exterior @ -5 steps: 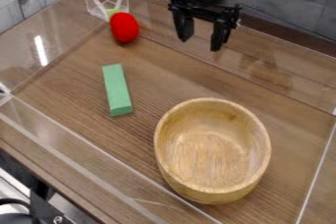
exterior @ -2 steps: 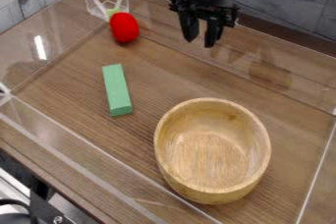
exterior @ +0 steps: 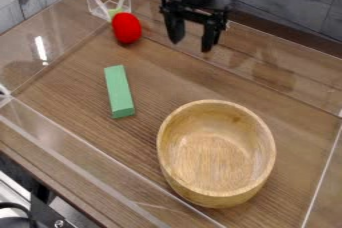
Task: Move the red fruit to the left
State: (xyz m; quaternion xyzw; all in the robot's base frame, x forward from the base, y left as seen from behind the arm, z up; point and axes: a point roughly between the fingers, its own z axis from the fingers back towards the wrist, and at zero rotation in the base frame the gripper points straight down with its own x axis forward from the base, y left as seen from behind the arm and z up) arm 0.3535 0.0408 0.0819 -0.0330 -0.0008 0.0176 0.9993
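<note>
Red fruit (exterior: pixel 127 28): small, round toy, likely light, rigid, prone to rolling; grasp across its middle. Gripper (exterior: pixel 191 42): jaws apart, empty.

No writing to read anywhere in this shot: no labels, no brand marks, no numbers, no signs on any surface that shows.
</note>
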